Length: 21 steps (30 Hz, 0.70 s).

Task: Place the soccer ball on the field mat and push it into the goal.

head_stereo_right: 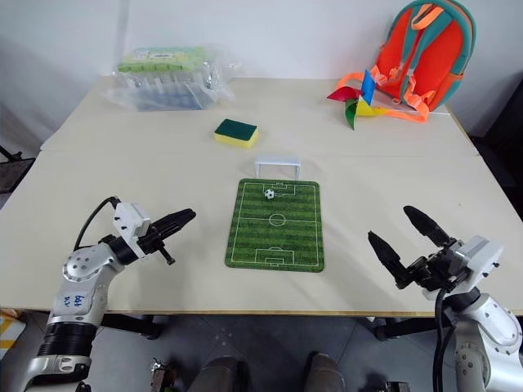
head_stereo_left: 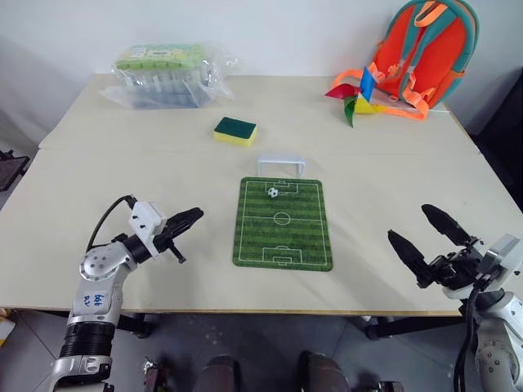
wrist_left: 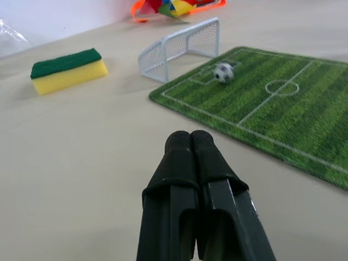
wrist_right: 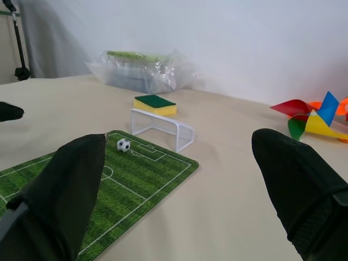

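Soccer ball [head_stereo_left: 272, 193] sits on the field mat [head_stereo_left: 283, 237], in the far penalty box, just short of the goal [head_stereo_left: 280, 165] but not in it. Goal stands on the bare tabletop [head_stereo_left: 384, 171] right at the mat's far edge, mouth facing the pitch, so a straight shove away from the robot should roll it in. Placing looks done; push not yet.

Left hand [head_stereo_left: 189, 217] hovers near-left of the mat, fingers pressed together w/ nothing between, pointing roughly level toward the mat. Shut like that it makes one blunt poker, prob. the pushing tool. Right hand [head_stereo_left: 426, 237] is well right of the mat, fingers spread wide apart, empty, tilted up, clear of the play.

Materials: ball is tiny, hard-looking, white w/ black patches, rolls easily. Mat is flat, fuzzy striped green, white lines, rounded corners. Goal: thin white frame w/ mesh net, light, could slide if bumped. Tabletop smooth beige.

Far side: yellow sponge [head_stereo_left: 235, 131] w/ dark green scrub top, clear crinkly plastic pack [head_stereo_left: 167, 75], paper pinwheel [head_stereo_left: 357, 95], orange backpack [head_stereo_left: 422, 49], all well apart from the mat.
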Tool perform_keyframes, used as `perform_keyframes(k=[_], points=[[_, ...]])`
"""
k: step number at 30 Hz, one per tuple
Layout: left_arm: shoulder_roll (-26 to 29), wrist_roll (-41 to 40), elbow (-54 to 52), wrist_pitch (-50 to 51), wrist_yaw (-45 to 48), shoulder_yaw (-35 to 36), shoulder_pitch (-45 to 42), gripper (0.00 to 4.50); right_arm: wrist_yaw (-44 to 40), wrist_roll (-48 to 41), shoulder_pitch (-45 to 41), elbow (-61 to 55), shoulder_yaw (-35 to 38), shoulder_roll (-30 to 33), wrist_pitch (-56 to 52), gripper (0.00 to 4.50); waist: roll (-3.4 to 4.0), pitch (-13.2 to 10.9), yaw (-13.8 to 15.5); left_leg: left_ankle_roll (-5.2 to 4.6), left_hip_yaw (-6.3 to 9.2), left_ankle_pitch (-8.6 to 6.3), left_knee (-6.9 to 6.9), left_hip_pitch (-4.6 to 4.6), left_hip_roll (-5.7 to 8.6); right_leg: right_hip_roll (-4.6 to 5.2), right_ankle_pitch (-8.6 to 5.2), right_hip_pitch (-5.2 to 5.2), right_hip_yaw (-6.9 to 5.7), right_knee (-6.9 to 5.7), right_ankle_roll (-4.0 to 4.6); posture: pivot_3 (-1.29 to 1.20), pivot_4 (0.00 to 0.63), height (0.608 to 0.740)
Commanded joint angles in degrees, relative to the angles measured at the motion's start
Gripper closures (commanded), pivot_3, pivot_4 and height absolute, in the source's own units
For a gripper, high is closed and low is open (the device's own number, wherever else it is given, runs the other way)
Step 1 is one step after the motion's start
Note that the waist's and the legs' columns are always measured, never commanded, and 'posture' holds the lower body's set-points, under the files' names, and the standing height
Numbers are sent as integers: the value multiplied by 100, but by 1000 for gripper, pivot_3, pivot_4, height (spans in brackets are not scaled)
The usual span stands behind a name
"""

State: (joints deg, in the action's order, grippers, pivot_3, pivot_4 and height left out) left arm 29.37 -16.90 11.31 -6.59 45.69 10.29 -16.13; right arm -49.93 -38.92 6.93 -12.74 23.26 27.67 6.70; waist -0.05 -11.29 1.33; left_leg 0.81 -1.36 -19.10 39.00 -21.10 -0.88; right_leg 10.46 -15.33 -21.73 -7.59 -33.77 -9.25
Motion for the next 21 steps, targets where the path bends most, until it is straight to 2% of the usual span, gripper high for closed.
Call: perform_keyframes(k=[1, 21], points=[[103, -135, -363, 166, -105, 146, 97, 4453, -28, -2, -56, -81, 25, 21, 18, 0, 0, 0, 0, 0, -1, 0, 0, 0, 0, 0, 0, 0, 1, 0, 0, 0, 150, 740], [-10, -154, -925, 687, -740, 270, 223, 4453, -206, 94, -408, 111, 14, 139, -147, 0, 0, 0, 5, -1, -3, -1, 0, -1, 0, 0, 0, -2, 3, 1, 0, 0, 150, 740]])
